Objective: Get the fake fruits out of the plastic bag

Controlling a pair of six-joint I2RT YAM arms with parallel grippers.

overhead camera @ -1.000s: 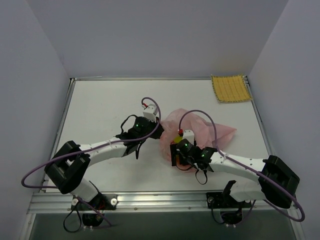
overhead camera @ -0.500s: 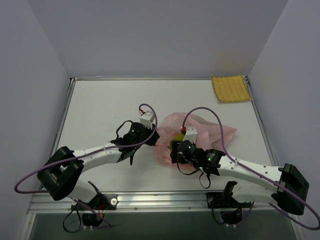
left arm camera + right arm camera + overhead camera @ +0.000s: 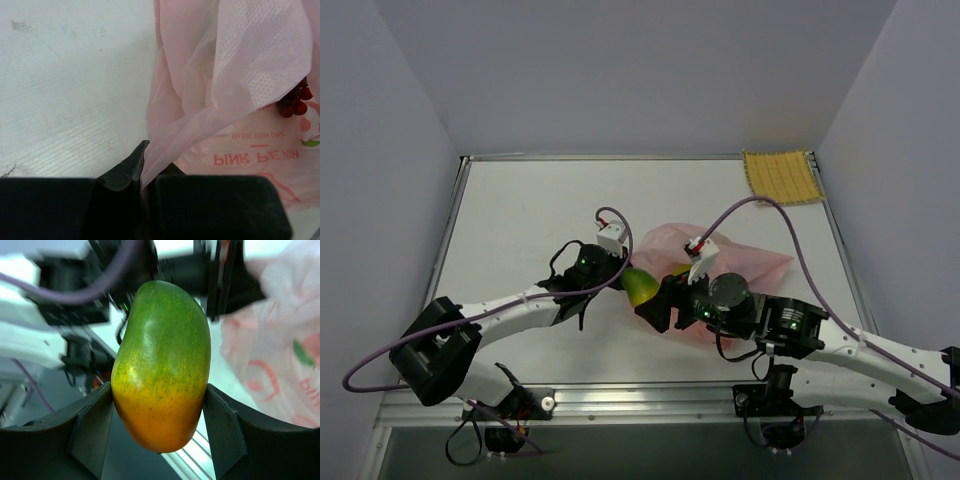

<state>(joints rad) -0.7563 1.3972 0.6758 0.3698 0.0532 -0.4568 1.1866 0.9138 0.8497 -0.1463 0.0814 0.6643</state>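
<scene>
Above the white table [image 3: 520, 210], the mango [image 3: 162, 365] is clamped by the right gripper [image 3: 157, 392], the plastic bag [image 3: 240, 60] is pinched by the left gripper [image 3: 150, 167]; grapes [image 3: 294, 99] are left inside.

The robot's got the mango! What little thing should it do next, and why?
Probably swing the right gripper over bare table and set the mango down. The mango is clamped between its fingers, already outside the plastic bag, whose edge the left gripper pinches. A grape bunch sits tucked in the bag's folds, so the right gripper needs freeing.
</scene>
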